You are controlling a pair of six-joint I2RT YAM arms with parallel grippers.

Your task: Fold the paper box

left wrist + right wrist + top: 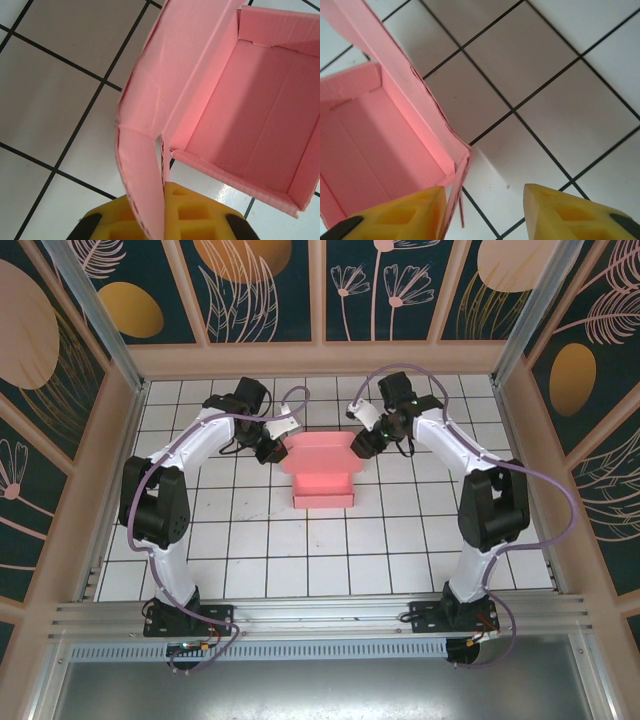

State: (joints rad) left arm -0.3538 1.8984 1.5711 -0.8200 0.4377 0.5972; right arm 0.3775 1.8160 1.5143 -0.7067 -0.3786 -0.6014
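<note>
Paper box [320, 476] sits open on the tiled table [250, 550], far centre, flanked by both arms. Left gripper [271, 447] is clenched on its left flap. Right gripper [485, 210] is released, the right flap just beside one finger [405, 212].

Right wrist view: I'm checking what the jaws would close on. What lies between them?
In the right wrist view, a thin end flap of the paper box stands just inside one jaw; the rest of the gap is bare tiled floor.

Bright, sharp; soft shadows; glare on floor tiles [231, 192].
</note>
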